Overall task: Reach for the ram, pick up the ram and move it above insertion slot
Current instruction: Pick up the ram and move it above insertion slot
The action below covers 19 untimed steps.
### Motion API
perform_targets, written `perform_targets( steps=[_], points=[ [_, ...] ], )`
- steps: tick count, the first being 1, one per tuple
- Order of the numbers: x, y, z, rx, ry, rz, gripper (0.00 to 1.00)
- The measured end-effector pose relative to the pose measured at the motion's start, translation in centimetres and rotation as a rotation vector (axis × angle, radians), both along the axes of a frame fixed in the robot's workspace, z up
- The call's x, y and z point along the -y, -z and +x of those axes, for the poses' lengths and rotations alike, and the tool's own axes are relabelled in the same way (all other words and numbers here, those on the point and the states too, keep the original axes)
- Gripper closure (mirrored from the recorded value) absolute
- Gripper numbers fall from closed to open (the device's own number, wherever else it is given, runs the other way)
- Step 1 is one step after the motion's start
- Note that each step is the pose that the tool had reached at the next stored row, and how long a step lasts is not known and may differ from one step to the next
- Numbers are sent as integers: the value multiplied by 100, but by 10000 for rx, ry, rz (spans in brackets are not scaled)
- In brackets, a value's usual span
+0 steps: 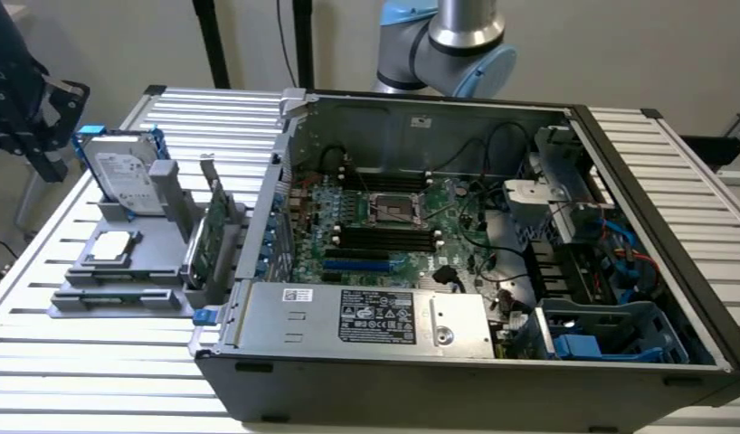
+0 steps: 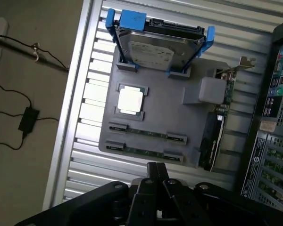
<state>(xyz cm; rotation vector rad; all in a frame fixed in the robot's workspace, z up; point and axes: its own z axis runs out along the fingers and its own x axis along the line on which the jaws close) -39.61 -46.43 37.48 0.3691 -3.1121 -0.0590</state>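
Ram point(image 2: 142, 151) stands on its long edge in a grey moulded holder point(image 2: 165, 108), a thin green strip with grey holder blocks at both ends. A second, matching stick point(image 2: 146, 133) stands parallel, just beside it. Neither is touched. The gripper point(image 2: 156, 166) hangs above the holder's edge nearest the ram, its two black fingers pressed together with nothing between them.

In the same holder a silver hard drive point(image 2: 153, 49) stands tilted in a bright blue plastic frame; it has a white label, but the print is too small to read. A square processor chip point(image 2: 130, 100) with a shiny metal lid sits in a shallow pocket. A green expansion card point(image 2: 220, 120) with a metal bracket stands on edge along the holder's side.

The holder rests on a table point(image 2: 85, 94) of ribbed aluminium slats. In the exterior view an open computer case point(image 1: 467, 380) of dark sheet metal stands on the same table, to the right of the holder. Inside it is a green motherboard point(image 1: 334, 199) with long black slots point(image 1: 383, 237). The grey power supply point(image 1: 286, 316) carries a black label point(image 1: 376, 316) and a small white sticker, both illegible. The arm point(image 1: 455, 36) shows grey and pale blue joints.
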Motion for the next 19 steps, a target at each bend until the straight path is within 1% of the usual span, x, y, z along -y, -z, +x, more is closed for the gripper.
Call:
perform_targets(
  steps=[19],
  points=[
    [0,0,0,-1,-3455,-1,89]
  ],
)
